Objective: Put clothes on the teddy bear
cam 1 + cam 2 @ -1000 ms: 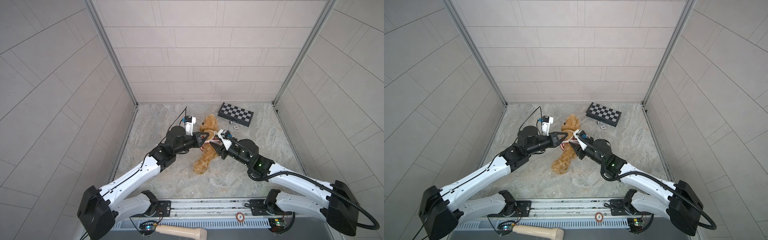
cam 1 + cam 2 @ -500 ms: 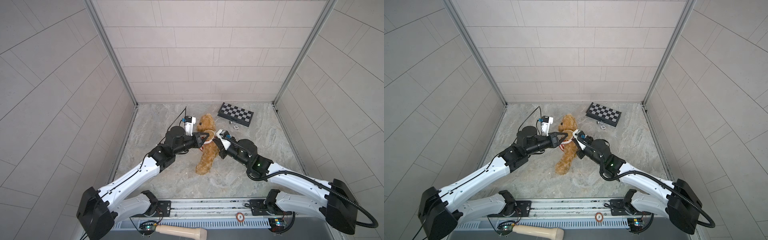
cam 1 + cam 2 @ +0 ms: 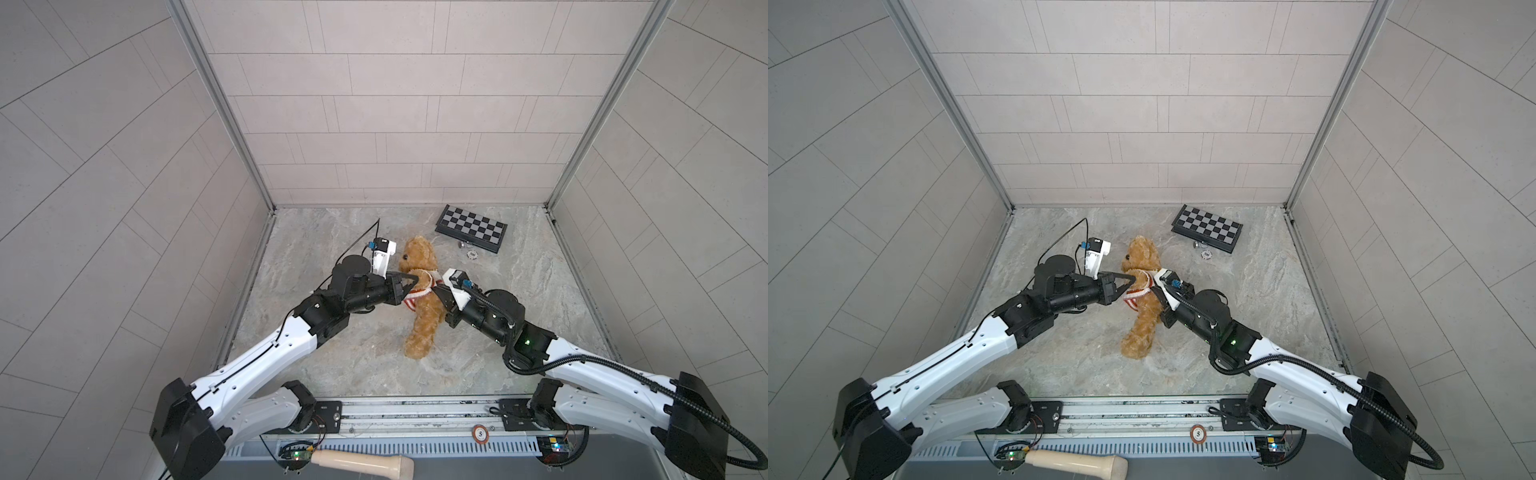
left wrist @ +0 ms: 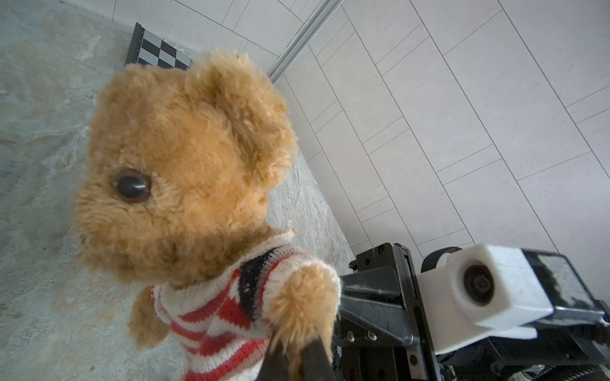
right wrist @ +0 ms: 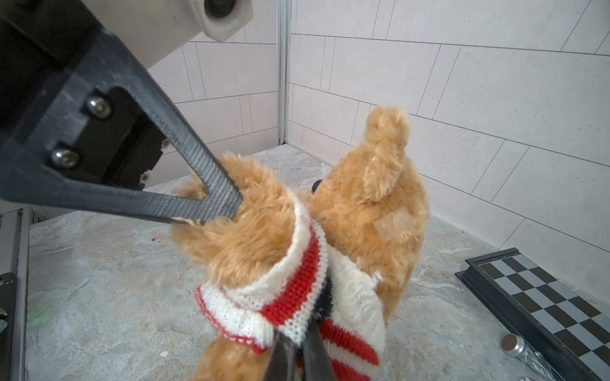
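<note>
Jaws on both arms are pinched right down, no gap showing on either. So the left gripper [image 4: 293,359] has one paw of the teddy bear [image 3: 424,320] clamped between its tips. The right wrist view shows those black fingers [image 5: 211,198] biting into the fluff. Right gripper [image 5: 298,356] is closed on the knit of the red-and-white striped sweater [image 5: 290,297], on the bear's back side.

Bear sits about mid-table on the marble-look tabletop [image 3: 353,353], right between the two grippers, head toward the back wall and legs toward the robot's base. Sweater is around its chest, and the pinched paw pokes out of a sleeve. Can't tell how the other arm sits in the sweater.

Off to the right near the back wall there's a folded chessboard [image 3: 471,227], well apart from the bear, with a chip [image 3: 471,254] just beside it.
</note>
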Available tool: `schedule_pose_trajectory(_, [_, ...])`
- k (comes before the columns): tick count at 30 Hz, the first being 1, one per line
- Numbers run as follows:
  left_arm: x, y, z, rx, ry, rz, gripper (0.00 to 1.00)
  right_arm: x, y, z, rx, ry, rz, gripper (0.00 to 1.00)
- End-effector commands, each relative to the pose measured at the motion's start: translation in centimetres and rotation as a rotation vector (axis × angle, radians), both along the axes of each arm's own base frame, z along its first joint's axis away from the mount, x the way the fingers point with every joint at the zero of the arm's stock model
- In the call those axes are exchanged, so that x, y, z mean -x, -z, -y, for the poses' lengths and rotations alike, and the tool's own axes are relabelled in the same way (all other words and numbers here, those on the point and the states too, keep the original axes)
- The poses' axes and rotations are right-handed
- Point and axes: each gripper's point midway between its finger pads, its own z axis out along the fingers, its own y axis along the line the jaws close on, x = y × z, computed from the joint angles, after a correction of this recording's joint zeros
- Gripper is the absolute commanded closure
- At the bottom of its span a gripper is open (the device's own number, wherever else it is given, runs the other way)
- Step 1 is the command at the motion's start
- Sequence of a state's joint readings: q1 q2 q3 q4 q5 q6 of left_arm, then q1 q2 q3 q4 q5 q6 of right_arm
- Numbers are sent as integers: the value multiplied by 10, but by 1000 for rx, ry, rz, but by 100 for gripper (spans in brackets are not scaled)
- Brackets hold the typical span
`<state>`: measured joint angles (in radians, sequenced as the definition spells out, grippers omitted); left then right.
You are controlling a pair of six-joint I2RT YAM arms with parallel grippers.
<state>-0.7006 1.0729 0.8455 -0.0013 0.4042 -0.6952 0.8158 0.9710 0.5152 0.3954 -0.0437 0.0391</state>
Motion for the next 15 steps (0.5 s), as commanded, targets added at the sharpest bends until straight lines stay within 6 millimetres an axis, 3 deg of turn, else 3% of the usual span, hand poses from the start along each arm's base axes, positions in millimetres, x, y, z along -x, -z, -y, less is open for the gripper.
schedule_pose_trajectory(1, [-1,-43,-10,47,-20,131,100,-12,22,23,58,124,-46,100])
schedule_pose_trajectory(5, [3,-46,-9,47,4,140,100,-12,21,26,63,134,-45,99])
schedule_pose_trajectory(9, [8,-47,-2,56,56,136,100,-10,14,22,56,106,-34,92])
schedule_pose_trajectory(15, [9,-44,0,52,73,135,100,-5,6,18,45,68,-22,94])
